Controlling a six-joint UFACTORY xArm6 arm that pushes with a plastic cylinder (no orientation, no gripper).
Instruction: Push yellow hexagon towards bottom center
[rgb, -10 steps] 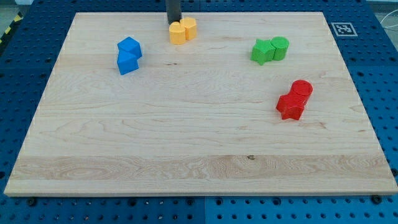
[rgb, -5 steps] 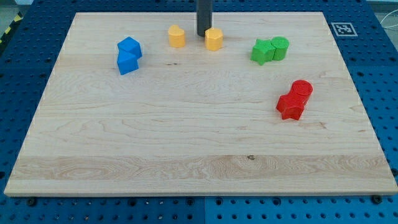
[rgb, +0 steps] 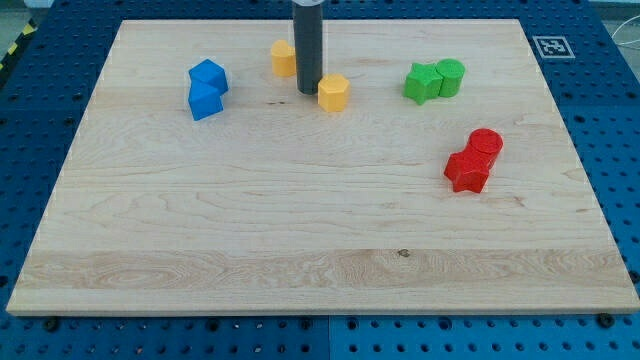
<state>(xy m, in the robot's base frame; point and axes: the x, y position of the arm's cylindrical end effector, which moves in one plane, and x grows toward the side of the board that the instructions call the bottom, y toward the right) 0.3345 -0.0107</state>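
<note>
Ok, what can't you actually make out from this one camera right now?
- My tip: whether it touches the yellow hexagon at its right; the gap is too small to judge.
- Other yellow block: the rod covers its right edge, so its shape is unclear.
- Rod's upper part and the arm: cut off at the view's top.
- Blue blocks, green blocks, red blocks: far sides hidden.

The board (rgb: 300, 230) is pale wood with fine grain, smooth and matt (one small dark knot near the front). The yellow hexagon (rgb: 334, 92), blue blocks (rgb: 207, 88), green blocks (rgb: 434, 80) and red blocks (rgb: 474, 160) look like painted, slightly satin solids. The rod above my tip (rgb: 308, 92) is dark grey with a dull sheen.
</note>
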